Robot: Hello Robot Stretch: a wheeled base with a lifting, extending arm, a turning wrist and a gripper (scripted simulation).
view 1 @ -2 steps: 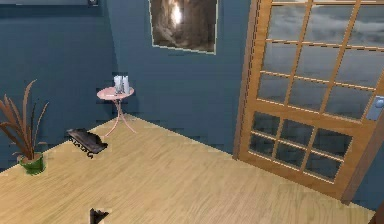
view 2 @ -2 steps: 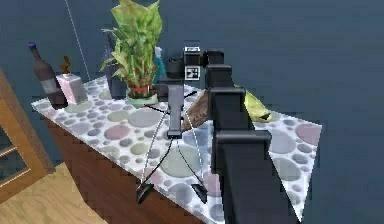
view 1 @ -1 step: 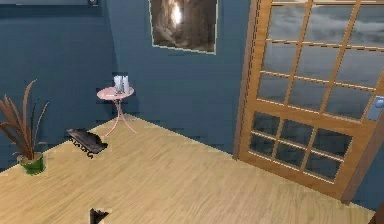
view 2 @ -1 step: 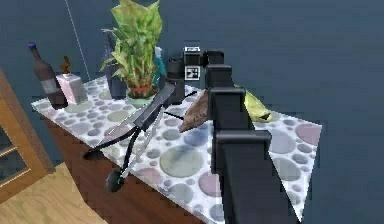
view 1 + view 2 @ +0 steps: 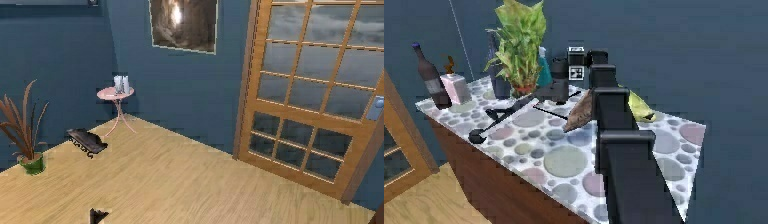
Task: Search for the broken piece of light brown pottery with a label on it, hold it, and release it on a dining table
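**Forward view**
- The wall picture [image 5: 183, 24] is cut off by the top edge.
- The paned door [image 5: 310, 90] runs past the top and right edges.
- The potted plant [image 5: 22, 130] at lower left is clipped by the left edge.
- The pale items [image 5: 121, 83] on the small round table [image 5: 105, 93] are too small to identify.
- The dark object [image 5: 87, 142] on the floor has no legible shape.

**Arm side view**
- The arm [image 5: 624, 150] covers part of the spotted tabletop [image 5: 554, 160], one side of a brown piece [image 5: 584, 110] and much of a yellow item [image 5: 641, 106].
- The leafy plant [image 5: 519, 45] is cut by the top edge.
- The gripper [image 5: 524, 103] overlaps items on the tabletop. Whether it holds anything cannot be determined.
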